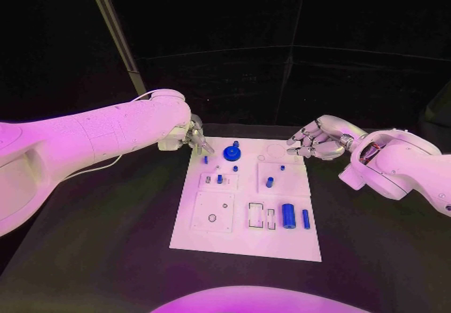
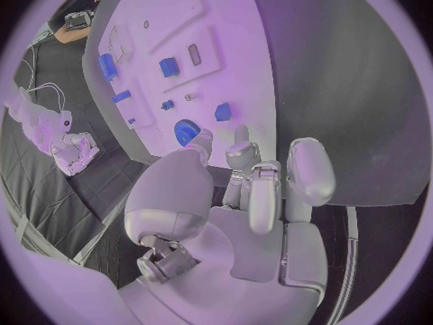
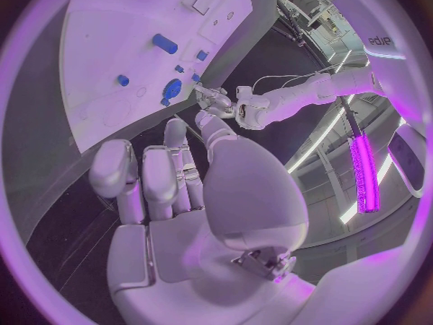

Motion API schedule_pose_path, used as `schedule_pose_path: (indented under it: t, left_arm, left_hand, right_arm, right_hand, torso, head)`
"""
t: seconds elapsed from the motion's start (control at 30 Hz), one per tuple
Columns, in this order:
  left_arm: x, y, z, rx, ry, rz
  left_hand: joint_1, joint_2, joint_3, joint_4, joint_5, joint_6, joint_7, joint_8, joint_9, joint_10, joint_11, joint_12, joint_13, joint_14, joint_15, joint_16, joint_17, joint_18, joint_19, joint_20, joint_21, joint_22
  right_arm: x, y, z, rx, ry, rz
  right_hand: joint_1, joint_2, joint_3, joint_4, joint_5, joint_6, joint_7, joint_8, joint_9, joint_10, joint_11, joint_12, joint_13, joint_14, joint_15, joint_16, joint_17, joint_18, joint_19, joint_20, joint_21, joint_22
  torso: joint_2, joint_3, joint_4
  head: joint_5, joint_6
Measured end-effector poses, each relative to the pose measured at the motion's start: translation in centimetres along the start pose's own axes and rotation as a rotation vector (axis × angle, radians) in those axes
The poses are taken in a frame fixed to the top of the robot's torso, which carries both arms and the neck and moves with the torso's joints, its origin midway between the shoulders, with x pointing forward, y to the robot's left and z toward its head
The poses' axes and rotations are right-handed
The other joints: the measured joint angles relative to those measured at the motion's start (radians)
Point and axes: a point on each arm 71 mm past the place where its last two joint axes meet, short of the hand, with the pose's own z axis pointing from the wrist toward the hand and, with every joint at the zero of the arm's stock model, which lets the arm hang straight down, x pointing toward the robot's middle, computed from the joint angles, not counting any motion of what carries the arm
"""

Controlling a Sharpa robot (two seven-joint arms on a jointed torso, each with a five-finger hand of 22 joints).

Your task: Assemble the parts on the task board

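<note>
The white task board (image 1: 246, 225) lies in the middle of the table. At its far end lies a blue gear (image 1: 231, 155), with a small blue peg (image 1: 205, 159) beside it and other small blue parts (image 1: 269, 182) further in. A blue cylinder (image 1: 289, 216) and a thin blue pin (image 1: 305, 218) lie near the right edge. My left hand (image 1: 193, 138) hovers at the board's far left corner, fingers loosely bent, holding nothing; its fingertips (image 2: 239, 152) are close to the gear (image 2: 187, 132). My right hand (image 1: 315, 142) hangs off the far right corner, holding nothing.
The board (image 2: 234, 29) has several recesses and slots, among them a square plate (image 1: 213, 212) and rectangular cut-outs (image 1: 255, 215). Black table surrounds the board on all sides. A dark backdrop and a slanted pole (image 1: 122, 45) stand behind.
</note>
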Motion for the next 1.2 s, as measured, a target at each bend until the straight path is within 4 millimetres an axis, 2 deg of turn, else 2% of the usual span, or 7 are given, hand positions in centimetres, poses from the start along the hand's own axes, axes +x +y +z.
schedule_pose_path:
  t: [0.43,0.63,0.93,1.2]
  left_arm:
    - [0.7,0.0,0.2,0.007,0.036,-0.012]
    - [0.9,-0.2,0.2,0.017,0.046,-0.022]
    - [1.1,-0.4,0.2,0.026,0.057,-0.033]
    - [1.1,-0.4,0.2,0.027,0.06,-0.04]
  left_hand:
    - [0.017,0.017,-0.005,-0.006,0.0,0.004,-0.003,0.0,-0.005,0.0,0.0,0.0,-0.003,0.0,0.0,0.0,0.0,0.0,0.0,0.0,0.0,0.0]
    - [0.036,0.036,0.001,-0.012,0.0,0.007,0.0,0.0,-0.007,0.0,0.0,0.0,-0.003,0.0,0.0,0.0,0.0,0.0,0.0,0.0,0.0,0.0]
    - [0.055,0.046,0.008,-0.025,0.0,0.007,0.0,0.0,-0.011,0.0,0.0,0.0,-0.003,0.0,0.0,0.0,0.0,0.0,0.0,0.0,0.0,0.001]
    - [0.118,0.085,0.052,-0.069,0.0,0.01,-0.004,-0.007,-0.019,0.0,0.0,0.0,-0.005,0.0,0.0,0.0,0.0,0.0,0.0,-0.001,0.0,0.004]
  right_arm:
    - [-0.1,-0.1,0.1,0.001,-0.002,-0.001]
    - [-0.1,-0.2,0.1,0.002,-0.003,-0.001]
    - [-0.1,-0.2,0.1,0.002,-0.004,-0.001]
    - [-0.1,-0.2,0.1,0.002,-0.004,-0.001]
  right_hand:
    - [0.0,0.0,0.0,0.0,0.0,0.0,0.0,0.0,0.0,0.0,0.0,0.0,0.0,0.0,0.0,0.0,0.0,0.0,0.0,0.0,0.0,0.0]
    - [0.0,0.0,0.0,0.0,0.0,0.0,0.0,0.0,0.0,0.0,0.0,0.0,0.0,0.0,0.0,0.0,0.0,0.0,0.0,0.0,0.0,0.0]
    - [0.0,0.0,0.0,0.0,0.0,0.0,0.0,0.0,0.0,0.0,0.0,0.0,-0.001,0.0,0.0,0.0,0.0,0.0,0.0,0.0,0.0,0.0]
    - [0.0,0.0,0.0,0.0,0.0,0.0,0.0,0.0,0.0,0.0,0.0,0.0,-0.001,0.0,0.0,0.0,0.0,0.0,0.0,0.0,0.0,0.0]
  torso:
    - [0.0,0.0003,0.0005]
    - [0.0,0.0005,0.0005]
    - [0.0,0.0007,0.0005]
    - [0.0,0.0006,0.0005]
  head:
    - [0.0,-0.002]
    - [-0.001,-0.002]
    - [-0.002,-0.003]
    - [-0.002,-0.004]
